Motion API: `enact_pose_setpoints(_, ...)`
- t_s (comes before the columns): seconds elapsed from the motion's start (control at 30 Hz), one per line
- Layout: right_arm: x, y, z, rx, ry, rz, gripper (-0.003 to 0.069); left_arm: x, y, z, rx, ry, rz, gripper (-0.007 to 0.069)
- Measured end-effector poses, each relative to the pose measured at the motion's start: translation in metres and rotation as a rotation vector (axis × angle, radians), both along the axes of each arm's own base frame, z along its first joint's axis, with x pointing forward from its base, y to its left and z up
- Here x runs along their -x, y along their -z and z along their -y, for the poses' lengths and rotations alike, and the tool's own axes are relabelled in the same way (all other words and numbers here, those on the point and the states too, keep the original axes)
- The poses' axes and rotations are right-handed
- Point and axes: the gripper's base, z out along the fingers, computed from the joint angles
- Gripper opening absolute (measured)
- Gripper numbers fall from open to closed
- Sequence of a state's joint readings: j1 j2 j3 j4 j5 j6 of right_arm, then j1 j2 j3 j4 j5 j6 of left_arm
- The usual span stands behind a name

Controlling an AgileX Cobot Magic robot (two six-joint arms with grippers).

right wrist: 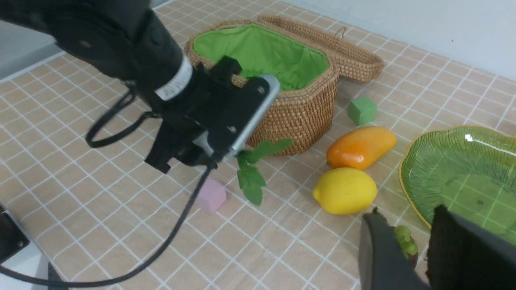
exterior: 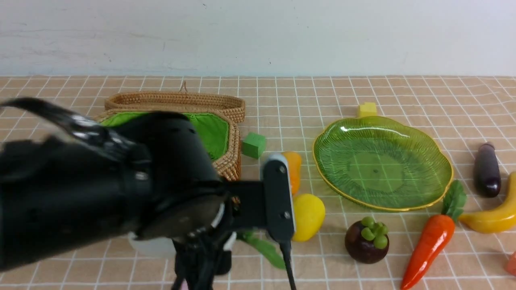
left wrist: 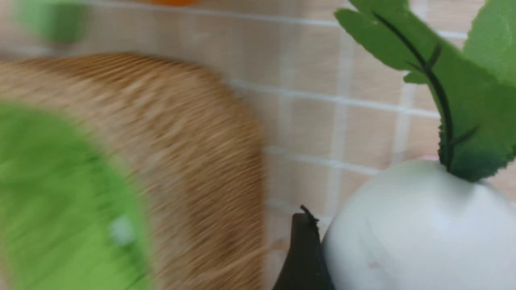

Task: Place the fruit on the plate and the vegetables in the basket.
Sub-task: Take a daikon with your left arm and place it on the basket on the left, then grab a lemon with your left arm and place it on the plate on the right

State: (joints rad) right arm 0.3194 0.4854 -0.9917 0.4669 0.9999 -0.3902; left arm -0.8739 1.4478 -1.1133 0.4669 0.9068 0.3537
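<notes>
My left gripper [left wrist: 403,249] is shut on the white radish [left wrist: 419,229], held off the table just beside the wicker basket [exterior: 227,163], whose green lining looks empty. The radish leaves [right wrist: 252,173] hang down. My right gripper [right wrist: 408,211] is mostly closed, raised well short of the mangosteen [exterior: 366,240], which stands on the cloth. The green plate [exterior: 383,161] is empty. Mango [right wrist: 360,147] and lemon [exterior: 308,216] lie between basket and plate. Carrot [exterior: 429,245], banana [exterior: 494,215] and eggplant [exterior: 487,169] lie right of the plate.
The basket's lid [exterior: 177,100] lies open behind it. A green cube [exterior: 254,145] sits beside the basket, a yellow cube [exterior: 367,109] behind the plate, a pink cube [right wrist: 211,196] under the left arm. The left arm blocks the front view's lower left.
</notes>
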Motion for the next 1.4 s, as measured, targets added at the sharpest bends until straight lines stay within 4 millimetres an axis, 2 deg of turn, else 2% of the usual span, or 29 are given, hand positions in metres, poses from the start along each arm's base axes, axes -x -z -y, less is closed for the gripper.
enact_pose_setpoints(0.1, -0.001, -0.002, 0.0, -0.012, 0.008, 0.017, 0.0203, -0.006, -0.019, -0.015, 0.027, -0.026, 0.106, 0.0512)
enact_pose_setpoints(0.17, -0.002, -0.005, 0.0, -0.04, 0.01, 0.034, 0.0203, -0.023, -0.035, -0.032, 0.066, -0.035, 0.251, 0.0512)
enact_pose_setpoints(0.2, -0.002, -0.005, -0.001, -0.043, 0.01, 0.036, 0.0203, -0.027, -0.036, -0.035, 0.063, -0.041, 0.265, 0.0512)
enact_pose_setpoints(0.27, -0.001, -0.006, -0.001, -0.065, 0.005, 0.041, 0.0203, -0.05, -0.039, -0.047, 0.134, -0.07, 0.354, 0.0512)
enact_pose_setpoints(0.3, -0.001, -0.007, -0.001, -0.066, 0.004, 0.041, 0.0203, -0.052, -0.04, -0.048, 0.15, -0.071, 0.365, 0.0512)
enact_pose_setpoints(0.4, 0.0, -0.006, -0.002, -0.077, -0.008, 0.031, 0.0205, -0.084, -0.027, -0.062, 0.243, -0.159, 0.389, 0.0512)
enact_pose_setpoints(0.47, 0.001, -0.006, -0.003, -0.085, -0.02, 0.02, 0.0204, -0.101, -0.01, -0.069, 0.251, -0.206, 0.371, 0.052)
enact_pose_setpoints(0.67, 0.002, -0.006, -0.005, -0.096, -0.035, 0.007, 0.0206, -0.112, 0.007, -0.074, 0.227, -0.252, 0.349, 0.0615)
enact_pose_setpoints(0.83, 0.002, -0.006, -0.005, -0.1, -0.038, 0.005, 0.0208, -0.11, 0.002, -0.075, 0.301, -0.326, 0.35, 0.064)
enact_pose_setpoints(0.93, 0.002, -0.006, -0.005, -0.098, -0.039, 0.003, 0.0211, -0.105, -0.006, -0.077, 0.41, -0.425, 0.343, 0.0605)
enact_pose_setpoints(0.97, 0.002, -0.006, -0.005, -0.098, -0.04, -0.004, 0.0211, -0.1, -0.009, -0.076, 0.497, -0.52, 0.308, 0.0578)
enact_pose_setpoints(1.07, 0.003, -0.005, -0.005, -0.103, -0.036, -0.023, 0.0211, -0.09, -0.011, -0.071, 0.62, -0.661, 0.234, 0.0538)
enact_pose_setpoints(1.1, 0.003, -0.004, -0.005, -0.103, -0.031, -0.039, 0.0211, -0.08, -0.012, -0.063, 0.705, -0.751, 0.164, 0.05)
enact_pose_setpoints(1.17, 0.003, -0.002, -0.004, -0.092, -0.024, -0.061, 0.0212, -0.067, -0.013, -0.049, 0.764, -0.79, 0.087, 0.0454)
enact_pose_setpoints(1.27, 0.004, 0.003, -0.002, -0.052, -0.009, -0.1, 0.0213, -0.039, -0.016, -0.02, 0.81, -0.779, -0.042, 0.0381)
enact_pose_setpoints(1.3, 0.004, 0.003, -0.002, -0.05, -0.008, -0.103, 0.0213, -0.037, -0.017, -0.019, 0.811, -0.78, -0.051, 0.0376)
enact_pose_setpoints(1.33, 0.004, 0.006, -0.001, -0.031, 0.005, -0.13, 0.0214, -0.02, -0.021, 0.001, 0.835, -0.763, -0.14, 0.0328)
enact_pose_setpoints(1.4, 0.003, 0.009, 0.002, -0.018, 0.036, -0.154, 0.0215, -0.013, -0.029, 0.016, 0.841, -0.755, -0.202, 0.0267)
